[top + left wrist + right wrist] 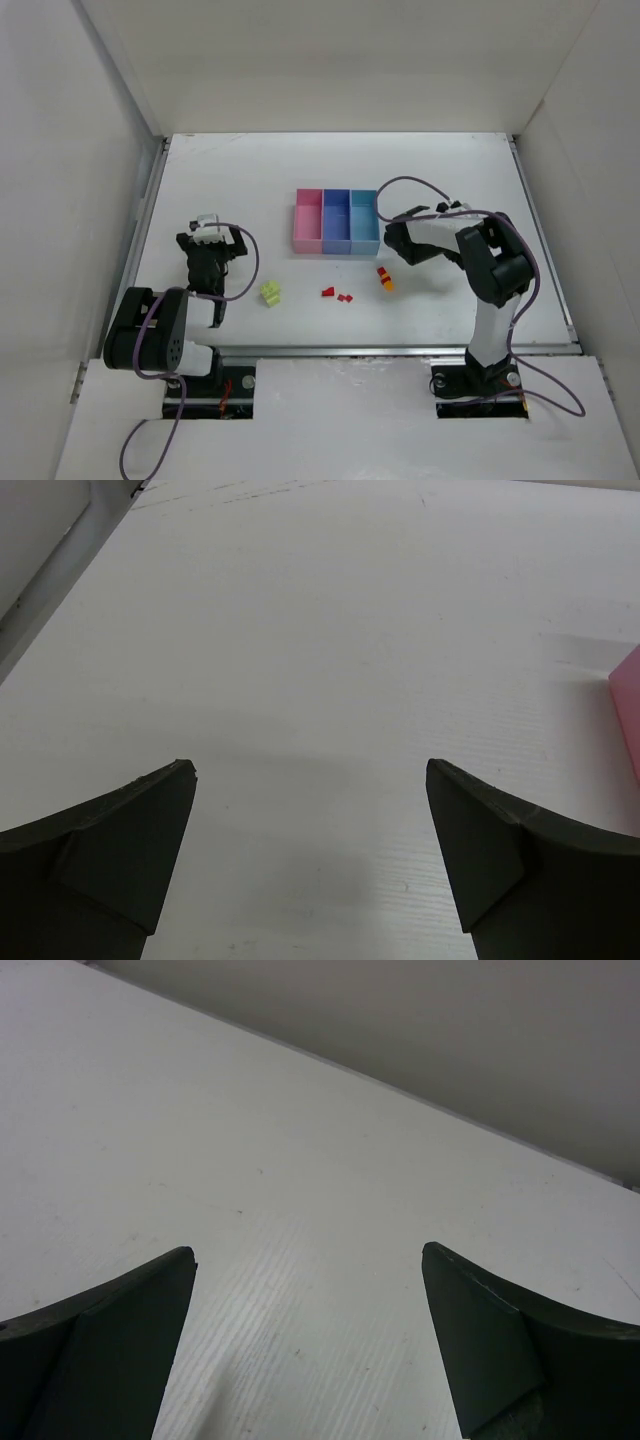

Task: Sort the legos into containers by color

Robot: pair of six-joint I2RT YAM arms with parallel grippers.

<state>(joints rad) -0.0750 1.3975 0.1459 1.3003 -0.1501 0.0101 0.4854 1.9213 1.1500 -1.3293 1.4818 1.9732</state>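
while the bricks lay loose, both grippers stood spread and empty

where the white table (450,180) stretched along the near side of the bins, the tiny plastic bricks lay in a loose line. a yellow-green plastic brick (270,293) sat farthest left, small red plastic bricks (328,292) lay close together in the middle, and an orange-yellow plastic brick (384,278) lay to the right with a bit of red against it. just beyond them, three open-topped rectangular plastic bins stood joined in a row: a pink bin (309,245), a medium blue bin (337,245) and a light blue bin (365,245), left to right. the right gripper (393,241) hung just beside the light blue bin's right end and near the orange-yellow brick. its black fingers (110,1330) were spread wide and grasped nothing, with only table showing between them. the left gripper (214,236) sat to the left of the yellow-green brick and apart from it, likewise released and holding nothing. a corner of the pink bin (628,720) showed at the right edge of its wrist view.
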